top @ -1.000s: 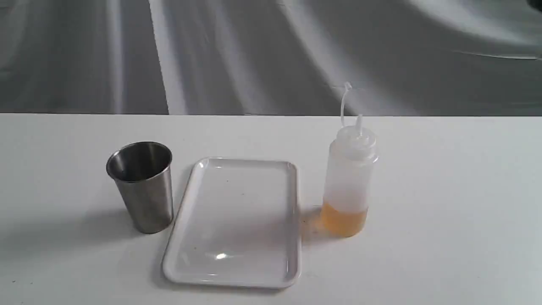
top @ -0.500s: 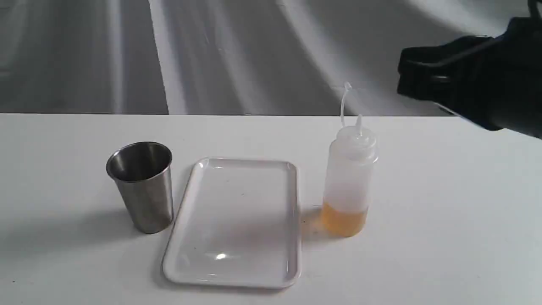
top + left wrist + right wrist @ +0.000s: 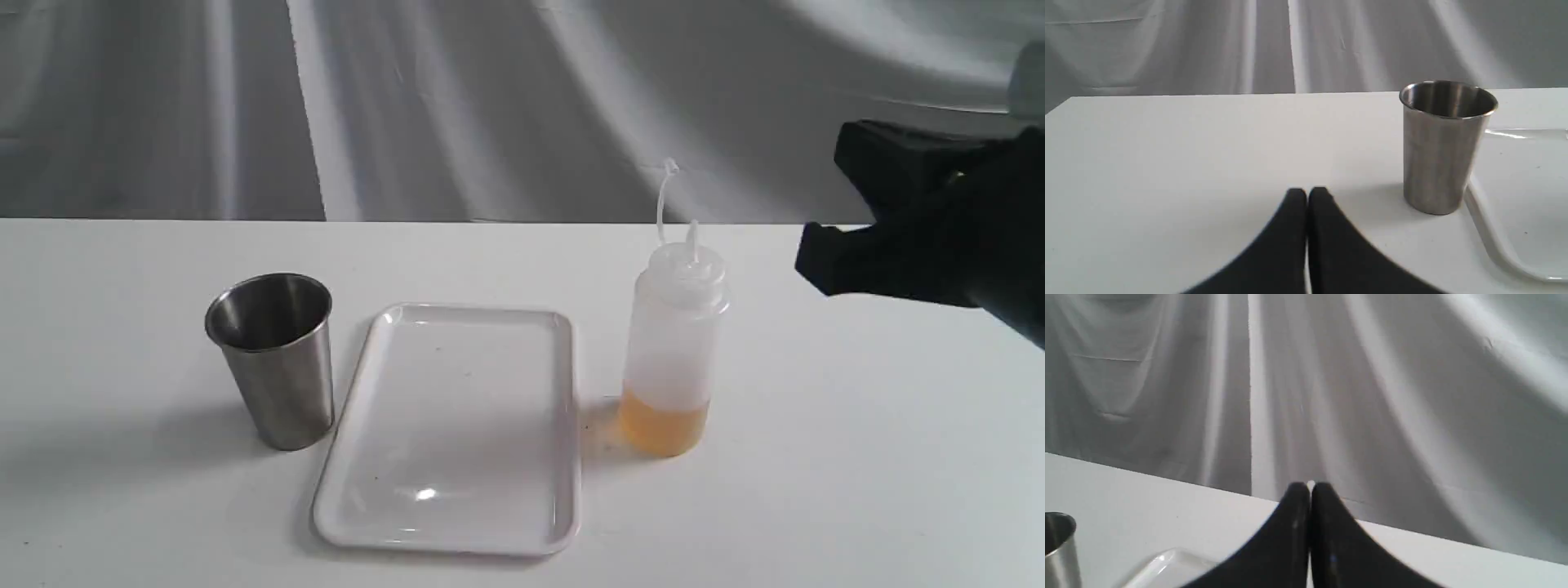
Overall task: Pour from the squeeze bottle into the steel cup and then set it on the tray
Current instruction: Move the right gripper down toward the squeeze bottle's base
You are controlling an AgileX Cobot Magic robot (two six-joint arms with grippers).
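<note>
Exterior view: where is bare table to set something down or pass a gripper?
Free: the table left of the steel cup, the strip behind the tray, and right of the squeeze bottle. The tray itself is bare. Crowded: the narrow gaps between cup and tray, and tray and bottle.

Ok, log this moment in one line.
bottle upright, untouched; cup beside tray; right claw shut, clear of bottle; left claw shut

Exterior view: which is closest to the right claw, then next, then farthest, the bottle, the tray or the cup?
1. squeeze bottle, just left of the right claw.
2. tray, in the middle.
3. steel cup, far left.
</note>
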